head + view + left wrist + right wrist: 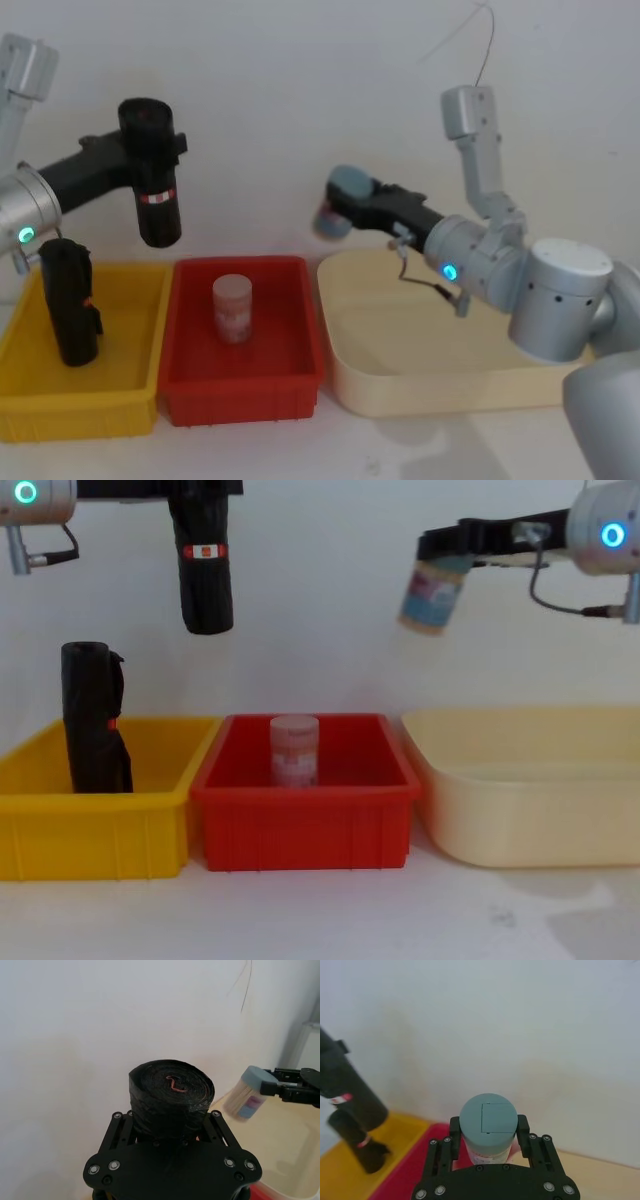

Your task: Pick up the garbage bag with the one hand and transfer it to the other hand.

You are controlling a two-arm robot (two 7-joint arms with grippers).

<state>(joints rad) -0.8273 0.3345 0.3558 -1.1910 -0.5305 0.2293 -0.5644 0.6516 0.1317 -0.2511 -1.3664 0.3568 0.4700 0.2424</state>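
The garbage bag [159,205], a tight black roll with a red-and-white band, hangs upright in the air above the gap between the yellow and red bins. My left gripper [150,135] is shut on its upper end, and the green-ringed arm reaches in from the left. The left wrist view shows the roll's top [170,1091] between the jaws. In the chest view the garbage bag [203,570] hangs high at the left. My right gripper [365,205], on the blue-ringed arm, is shut on a jar with a grey-blue lid [340,198], held in the air well to the right of the garbage bag.
A second black roll with a loose flap [70,300] stands in the yellow bin [80,410]. The red bin [240,395] holds a pale jar [232,308]. A cream tray [400,390] lies at the right, under the right arm.
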